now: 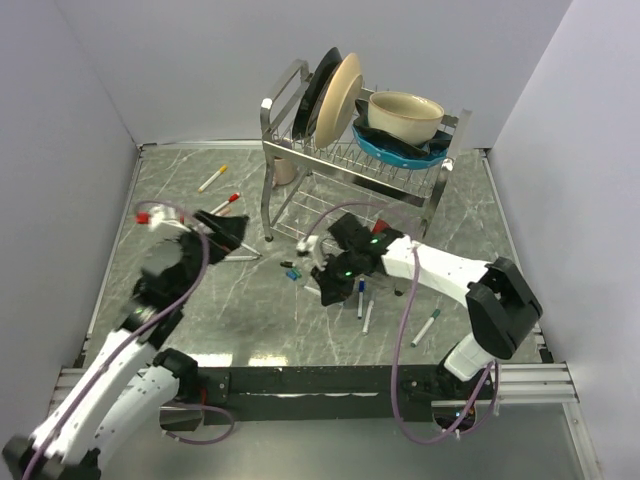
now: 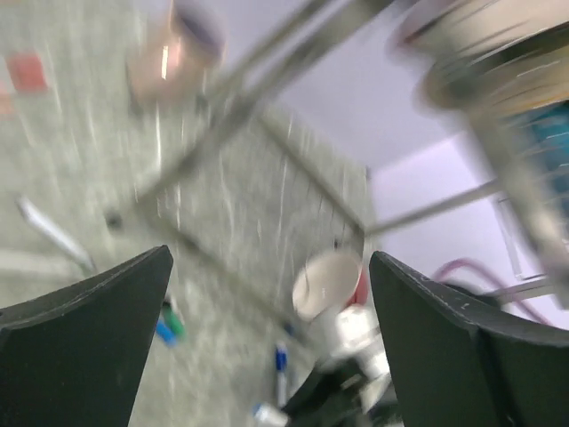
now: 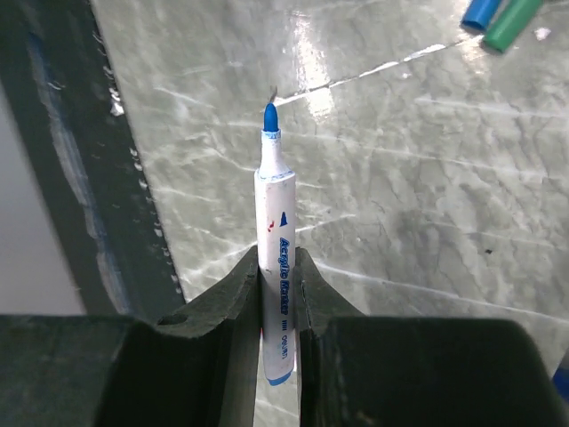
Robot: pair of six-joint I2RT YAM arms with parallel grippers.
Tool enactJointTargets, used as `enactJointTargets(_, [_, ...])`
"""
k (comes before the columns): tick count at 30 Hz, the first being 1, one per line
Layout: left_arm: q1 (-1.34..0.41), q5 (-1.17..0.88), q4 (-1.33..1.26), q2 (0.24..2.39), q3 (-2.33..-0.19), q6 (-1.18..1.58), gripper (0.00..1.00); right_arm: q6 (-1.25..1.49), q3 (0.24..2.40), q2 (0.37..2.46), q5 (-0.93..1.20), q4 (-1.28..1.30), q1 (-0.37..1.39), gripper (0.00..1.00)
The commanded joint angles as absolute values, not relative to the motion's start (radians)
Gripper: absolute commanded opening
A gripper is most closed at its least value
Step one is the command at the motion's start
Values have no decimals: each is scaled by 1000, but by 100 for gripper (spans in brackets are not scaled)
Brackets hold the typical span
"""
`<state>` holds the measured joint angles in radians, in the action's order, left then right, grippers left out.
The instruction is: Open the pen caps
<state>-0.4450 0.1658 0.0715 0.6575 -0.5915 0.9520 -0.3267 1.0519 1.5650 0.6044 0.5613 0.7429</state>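
My right gripper is shut on a white marker pen whose cap is off, with its blue tip bare and pointing to the table's left side. In the top view this gripper is at the table's middle. Loose blue and green caps lie beyond it, also seen in the top view. My left gripper is open and empty, left of the rack; its view is blurred, with fingers wide apart. Yellow-capped, red-capped and green-capped pens lie on the table.
A metal dish rack with plates and bowls stands at the back centre, its legs close to both grippers. A pink cup sits under it. Two more pens lie right of the right gripper. Grey walls enclose the table.
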Motion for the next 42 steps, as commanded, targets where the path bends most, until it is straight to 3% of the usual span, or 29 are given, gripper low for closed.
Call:
enactJointTargets(1, [-436,327,310,555,-757,599,99,-382,1213,1679,372,577,896,2])
enactJointTargets(7, [-437,636,426,406,-715,482,100,-400,1610,1963,281,728,992,6])
enactJointTargets(14, [-433,770,405,151,-696,506,99,-406,2073,2273,98,796,1048,7])
enactJointTargets(19, [-420,738,373,98,-680,491,99,-443,2251,2381,43,785,1061,15])
enactJointTargets(34, [-393,678,364,132,-684,480,99,-486,2281,2502,-78,704,1092,25])
enactJointTargets(38, [-390,675,365,138,-684,480,99,-505,2276,2510,-103,692,1092,41])
enactJointTargets(42, [-388,678,365,140,-684,482,99,-511,2272,2494,-135,678,1092,46])
